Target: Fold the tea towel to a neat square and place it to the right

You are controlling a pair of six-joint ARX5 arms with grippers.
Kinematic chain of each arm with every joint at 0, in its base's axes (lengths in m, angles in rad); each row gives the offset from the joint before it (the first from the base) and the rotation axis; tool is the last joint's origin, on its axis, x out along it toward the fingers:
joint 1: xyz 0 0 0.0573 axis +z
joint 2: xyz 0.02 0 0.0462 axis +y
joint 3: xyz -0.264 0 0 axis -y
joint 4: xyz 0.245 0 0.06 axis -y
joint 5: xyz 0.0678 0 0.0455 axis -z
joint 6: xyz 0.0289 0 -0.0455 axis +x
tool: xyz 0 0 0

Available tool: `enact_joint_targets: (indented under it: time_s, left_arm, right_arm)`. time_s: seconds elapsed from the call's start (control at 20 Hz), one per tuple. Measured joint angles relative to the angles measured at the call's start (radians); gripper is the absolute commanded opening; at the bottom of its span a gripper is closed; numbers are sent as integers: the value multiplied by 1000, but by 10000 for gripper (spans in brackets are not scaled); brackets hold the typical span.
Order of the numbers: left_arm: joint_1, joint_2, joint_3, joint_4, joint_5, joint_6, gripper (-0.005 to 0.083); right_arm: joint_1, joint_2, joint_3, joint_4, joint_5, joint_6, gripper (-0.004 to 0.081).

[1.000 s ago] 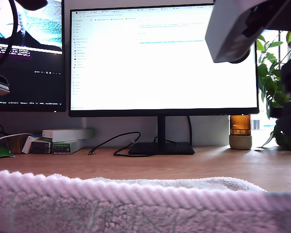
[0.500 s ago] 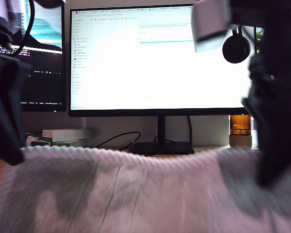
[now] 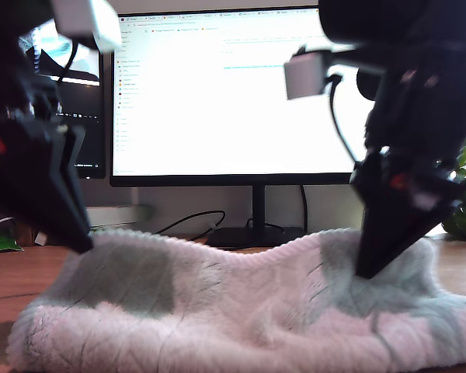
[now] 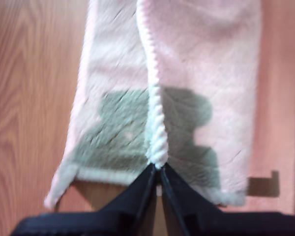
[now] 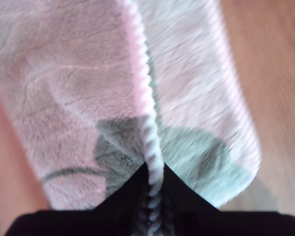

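Where wood desk (image 3: pixel 4 268) meets monitor (image 3: pixel 248 93), rumpled tea towel (image 3: pixel 241 311).

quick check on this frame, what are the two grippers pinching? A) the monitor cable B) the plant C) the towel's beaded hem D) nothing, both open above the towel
C: in each wrist view the jaws are closed on the beaded hem of the tea towel, at my first gripper and my second gripper.
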Motion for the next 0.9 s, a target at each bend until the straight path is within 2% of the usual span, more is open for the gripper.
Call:
enact_joint_targets:
  time_s: [0.25,0.7,0.75,0.8,0.9]
  left_arm:
    - [52,23,0,98,1,0,-24]
    - [106,61,0,150,8,0,-24]
    - [106,61,0,152,8,0,-22]
    - [106,61,0,157,8,0,10]
    - [106,61,0,163,8,0,120]
  right_arm:
    - [-26,86,32,39,26,-27,-13]
    - [-70,100,69,88,25,-49,-12]
    - [-71,100,69,86,26,-49,1]
    - [-71,100,69,81,26,-49,55]
    - [-70,100,69,80,25,-49,207]
